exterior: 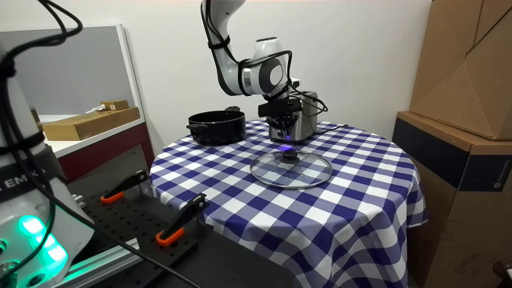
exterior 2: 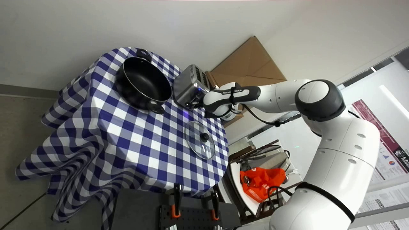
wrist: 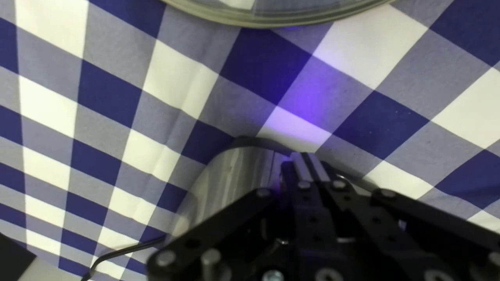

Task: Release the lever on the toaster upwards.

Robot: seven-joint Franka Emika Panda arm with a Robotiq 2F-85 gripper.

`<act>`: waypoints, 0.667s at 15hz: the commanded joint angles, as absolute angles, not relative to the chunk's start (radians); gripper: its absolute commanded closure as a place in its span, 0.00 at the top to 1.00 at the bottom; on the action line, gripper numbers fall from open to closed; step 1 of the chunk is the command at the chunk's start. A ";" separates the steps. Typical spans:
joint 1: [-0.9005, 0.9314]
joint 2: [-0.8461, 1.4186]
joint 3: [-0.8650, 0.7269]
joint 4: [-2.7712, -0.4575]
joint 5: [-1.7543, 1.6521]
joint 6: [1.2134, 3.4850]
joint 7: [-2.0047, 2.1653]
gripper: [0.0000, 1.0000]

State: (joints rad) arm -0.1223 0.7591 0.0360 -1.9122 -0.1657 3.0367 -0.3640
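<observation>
The silver toaster [exterior: 307,124] stands at the back of the checkered table. It also shows in an exterior view [exterior 2: 185,85], and its rounded metal side [wrist: 228,173] shows in the wrist view. My gripper [wrist: 309,156] points down at the toaster's end face, close beside it. Its two fingertips are together with only a thin dark line between them, and nothing shows between them. The gripper also shows in both exterior views [exterior: 285,133] [exterior 2: 191,104], low in front of the toaster. The toaster's lever cannot be made out; the gripper and arm cover that end.
A glass lid [exterior: 291,157] with a black knob lies on the table in front of the toaster; its rim [wrist: 273,20] shows in the wrist view. A black pot [exterior: 220,130] stands beside the toaster. A black cord [wrist: 117,253] runs behind. Cardboard boxes [exterior: 456,80] stand beyond the table.
</observation>
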 commanded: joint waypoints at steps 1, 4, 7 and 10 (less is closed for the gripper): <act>-0.104 0.766 0.010 -1.901 -0.198 3.084 -0.342 0.00; -0.112 0.753 0.025 -1.910 -0.195 3.023 -0.350 0.00; -0.144 0.723 0.078 -1.917 -0.172 2.875 -0.368 0.00; -0.175 0.692 0.136 -1.910 -0.128 2.724 -0.392 0.00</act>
State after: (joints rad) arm -0.1355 0.7408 0.0773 -1.9097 -0.1621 2.8571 -0.3641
